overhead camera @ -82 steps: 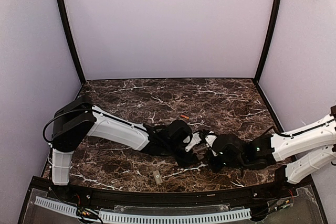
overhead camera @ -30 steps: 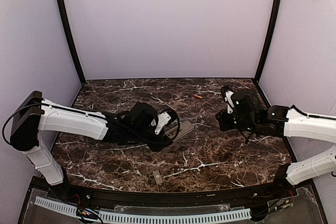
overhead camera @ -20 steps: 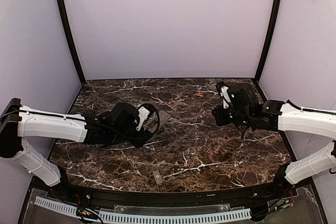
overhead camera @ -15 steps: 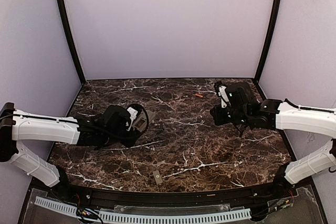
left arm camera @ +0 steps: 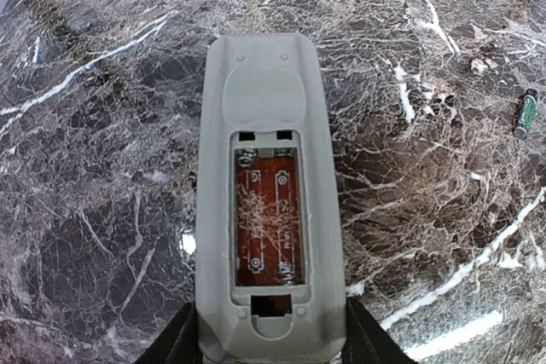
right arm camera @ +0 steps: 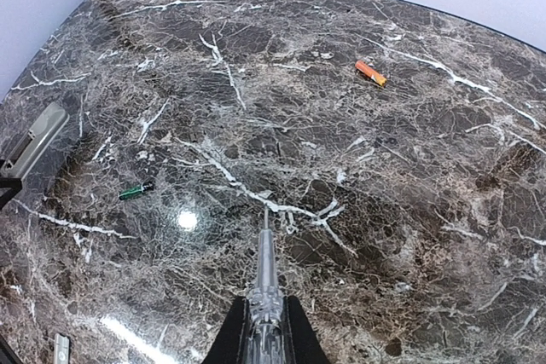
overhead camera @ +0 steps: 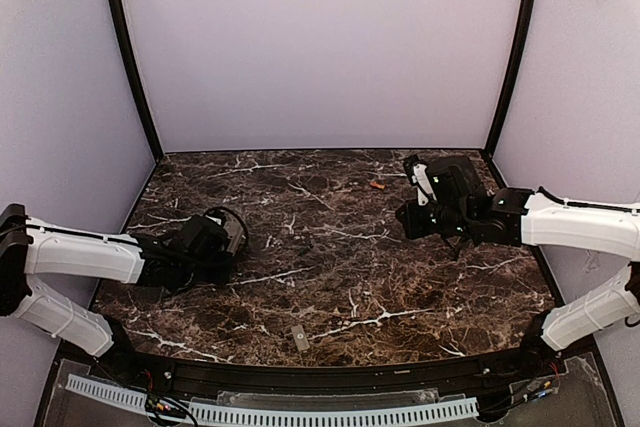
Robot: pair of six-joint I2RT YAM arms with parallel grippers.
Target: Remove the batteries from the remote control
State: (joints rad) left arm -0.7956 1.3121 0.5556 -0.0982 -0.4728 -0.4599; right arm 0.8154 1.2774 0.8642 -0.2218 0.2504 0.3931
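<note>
One remote control [left arm camera: 270, 202], grey back up, battery bay open and empty, clamped in the left gripper [left arm camera: 270, 343] over the surface's [right arm camera: 426, 210] left side. Two batteries lie loose on the surface: one orange battery [right arm camera: 370, 72] and one dark battery [right arm camera: 136, 190]. The right gripper [right arm camera: 265, 330] is pinched tight on a thin clear pick [right arm camera: 266, 262].

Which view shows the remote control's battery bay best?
Left wrist: the remote control, held in the left gripper, faces the lens with its bay open and empty. Right wrist shows only its edge, far left. Top external barely shows it.

No readable text, but moulded battery outlines and polarity marks show in the remote control's bay.
</note>
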